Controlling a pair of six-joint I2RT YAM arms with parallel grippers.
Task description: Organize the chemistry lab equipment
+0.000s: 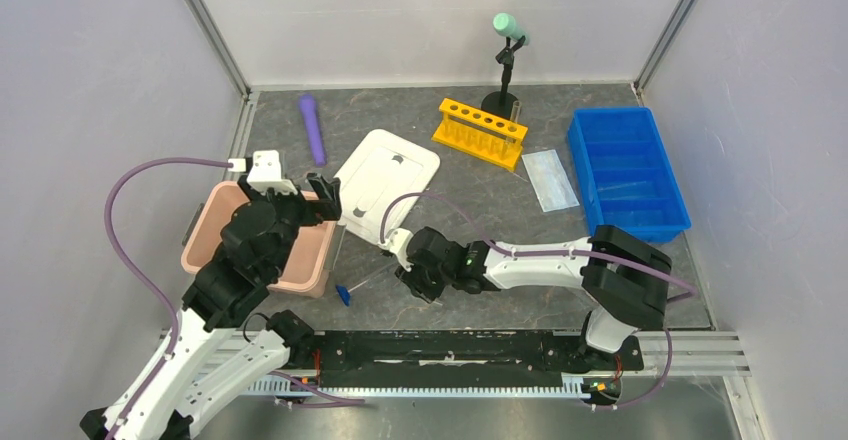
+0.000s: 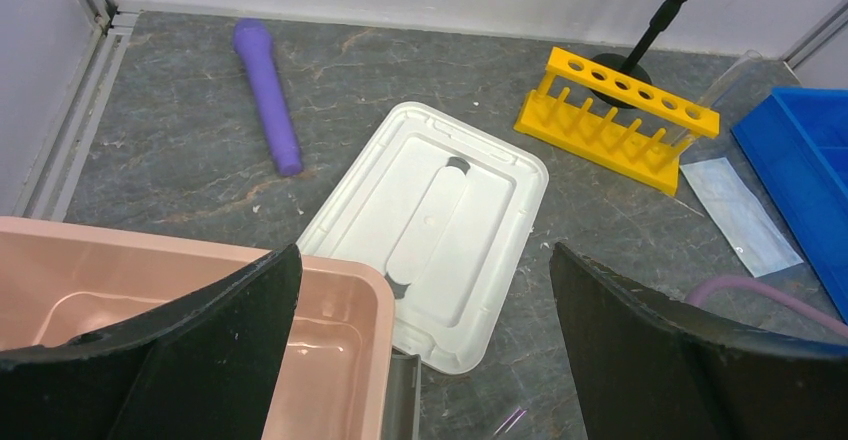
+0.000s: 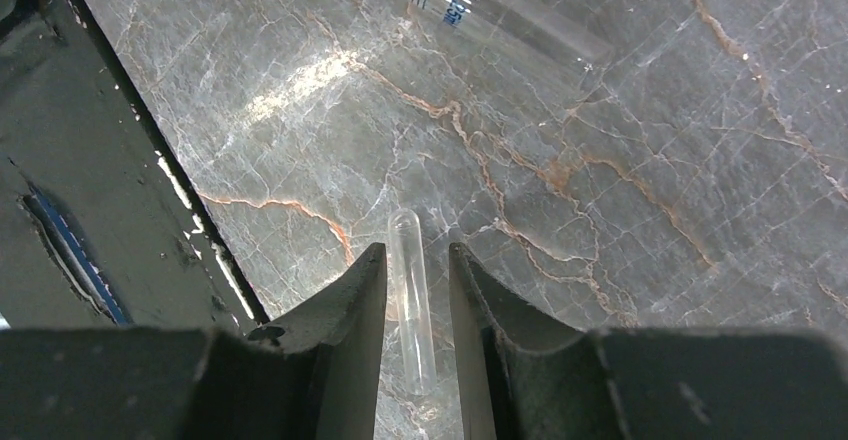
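A short clear test tube (image 3: 409, 260) lies on the marble table between the fingers of my right gripper (image 3: 417, 252). The fingers straddle it narrowly with a small gap on each side, so the gripper is open and low over it (image 1: 405, 278). A larger clear graduated tube (image 3: 470, 5) lies further off. A blue-capped tube (image 1: 345, 293) lies near the pink bin's front corner. The pale blue face mask (image 1: 550, 178) lies flat beside the blue bin; it also shows in the left wrist view (image 2: 740, 215). My left gripper (image 2: 425, 255) is wide open and empty above the pink bin's right corner (image 1: 300, 205).
A pink bin (image 1: 205, 235) sits at the left, a white lid (image 1: 388, 182) beside it. A yellow tube rack (image 1: 480, 130) and a black stand with mint top (image 1: 508, 60) are at the back. A blue bin (image 1: 628, 170) is at the right, a purple cylinder (image 1: 313, 128) at the back left.
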